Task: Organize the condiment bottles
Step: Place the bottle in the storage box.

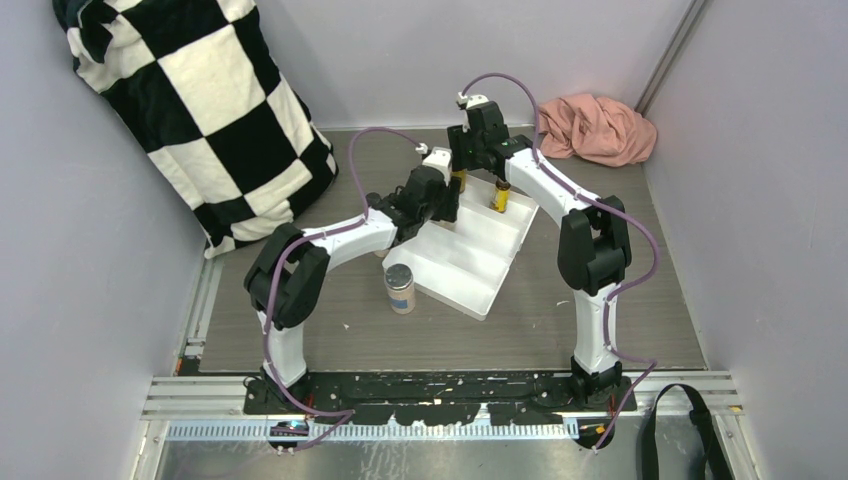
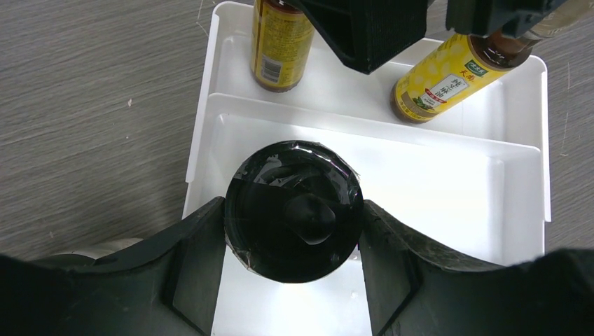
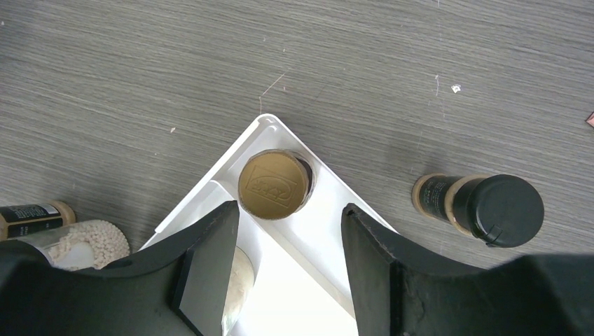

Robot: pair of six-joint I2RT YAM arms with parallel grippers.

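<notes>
My left gripper [image 2: 294,241] is shut on a black-lidded jar [image 2: 293,203] and holds it over the middle compartment of the white tray [image 2: 448,182]. Two slim yellow bottles with brown caps [image 2: 280,45] [image 2: 438,77] stand in the tray's far compartment. My right gripper [image 3: 288,213] is open and empty above the tray's corner, just above one bottle's brown cap [image 3: 274,185]. In the top view the left gripper [image 1: 437,205] and right gripper [image 1: 470,165] are close together over the tray's far end [image 1: 470,262].
A pale-powder jar with a silver lid [image 1: 400,288] stands on the table left of the tray. A black-capped bottle [image 3: 483,206] stands on the table beyond the tray's corner. A jar of pale beads [image 3: 84,241] and a small dark bottle [image 3: 31,217] stand left. A pink cloth [image 1: 600,128] and a checkered pillow [image 1: 200,110] sit at the back.
</notes>
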